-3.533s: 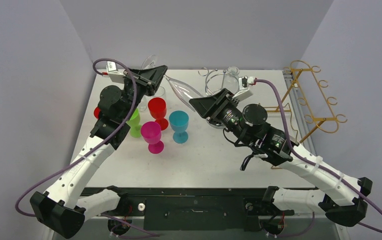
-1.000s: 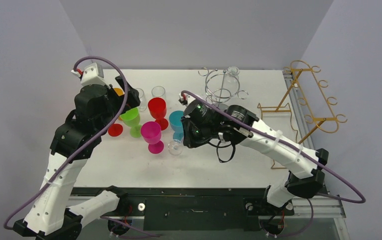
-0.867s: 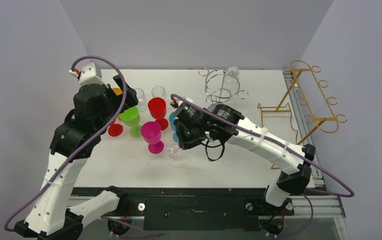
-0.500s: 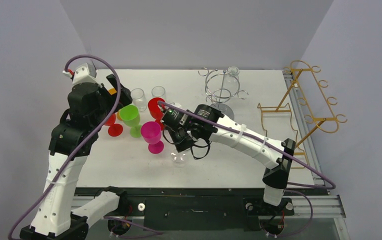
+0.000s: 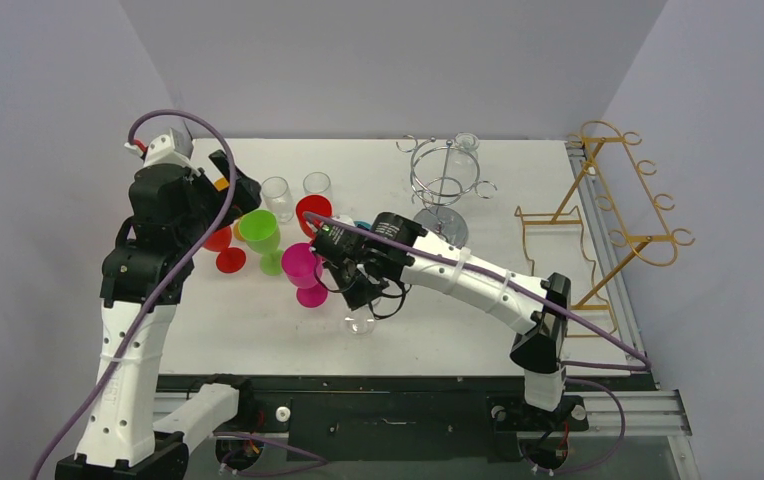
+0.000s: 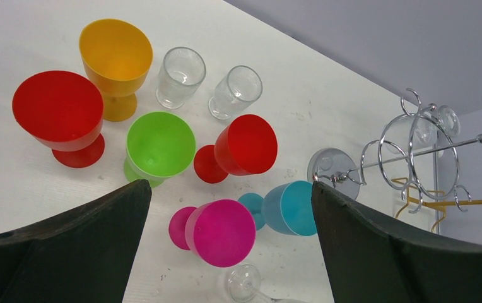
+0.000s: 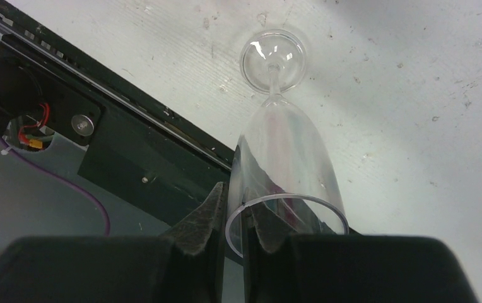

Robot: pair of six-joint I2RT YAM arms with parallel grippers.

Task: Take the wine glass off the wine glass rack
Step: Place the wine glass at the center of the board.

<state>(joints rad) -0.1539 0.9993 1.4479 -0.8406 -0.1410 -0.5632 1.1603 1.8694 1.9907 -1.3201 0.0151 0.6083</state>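
Right hand [image 7: 235, 218] nearly shut, pinching the rim of the clear wine glass [image 7: 286, 145]: one dark finger outside the bowl, the other inside, seen through the wall. Glass thin, smooth, tulip-shaped, slim stem, round flat foot. Foot down at the bench [image 7: 415, 82] surface; contact not certain from either view. Glass is off the wine glass rack [image 5: 443, 180] and well apart from it, toward the near side. Bench white, scuffed, flecked. Foot near the front edge; the black rail [image 7: 131, 145] runs just beyond that edge. From above, the magenta goblet [image 5: 303, 268] stands just beside the right hand on its left; bare bench opens to the right of the glass. Left hand [image 6: 229, 189] raised over the goblet cluster, fingers wide apart, holding nothing. Under it: orange goblet [image 6: 115, 57], two red goblets [image 6: 58, 113] [image 6: 245, 144], green goblet [image 6: 161, 144], teal goblet [image 6: 289, 207], all opaque, matte, thick-footed; two clear tumblers [image 6: 180, 74] behind them. Rack is chrome wire, looped hooks on a round base, one small clear glass hanging at its far side. Gold wire stand [image 5: 623, 200] at the bench's right edge.
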